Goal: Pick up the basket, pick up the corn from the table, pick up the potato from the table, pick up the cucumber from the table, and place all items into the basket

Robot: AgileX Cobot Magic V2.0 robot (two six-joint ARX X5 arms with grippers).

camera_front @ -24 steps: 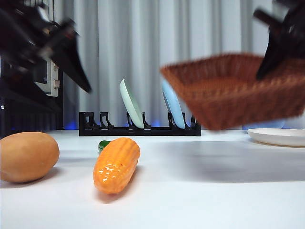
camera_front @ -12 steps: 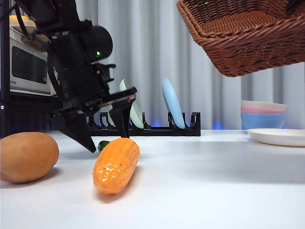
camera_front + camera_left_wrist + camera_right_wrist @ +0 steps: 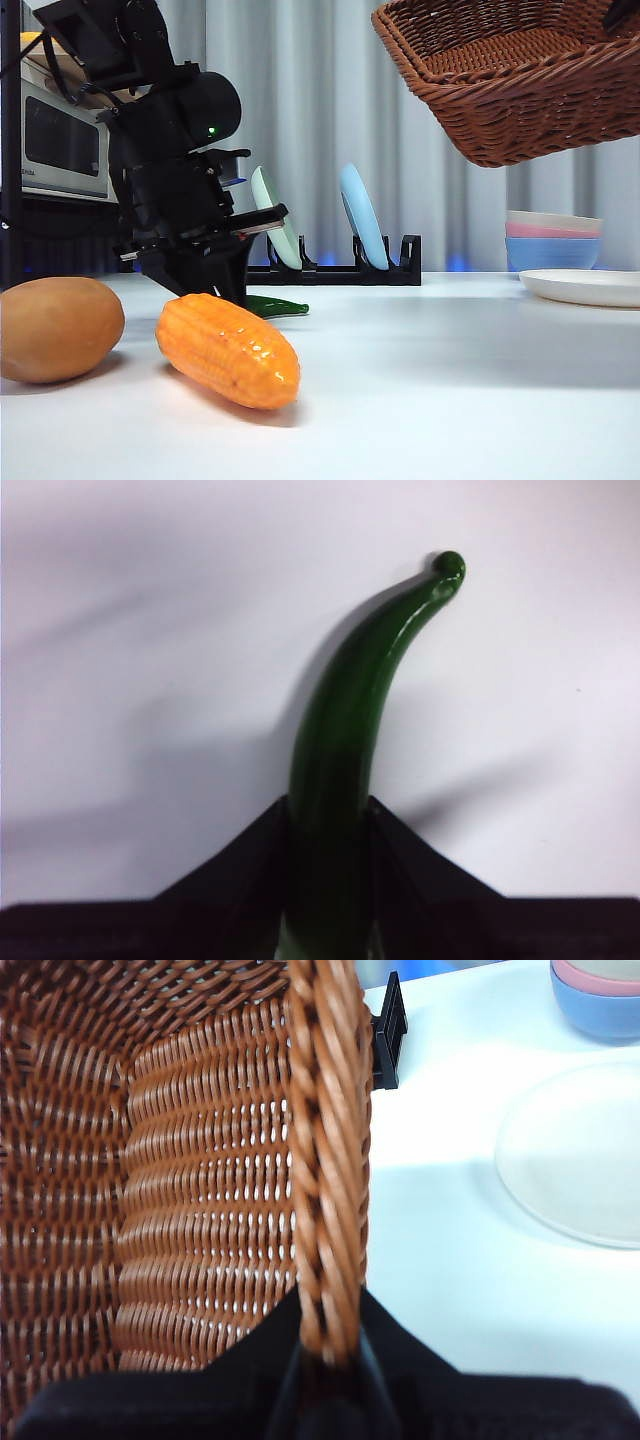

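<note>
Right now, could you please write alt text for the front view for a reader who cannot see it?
A black arm's left end effector is down on the white table, closed on a green cucumber just behind an orange corn cob and a tan potato. A brown wicker basket hangs tilted in the air at upper right.

Black dish rack [image 3: 330,272] stood at the back, holding a pale green plate [image 3: 268,215] and a light blue plate [image 3: 360,218] upright. Stacked pink and blue bowls [image 3: 553,240] behind a flat white plate [image 3: 585,287]. Microwave [image 3: 55,140] on dark shelving; grey curtain [image 3: 310,90] behind.
</note>
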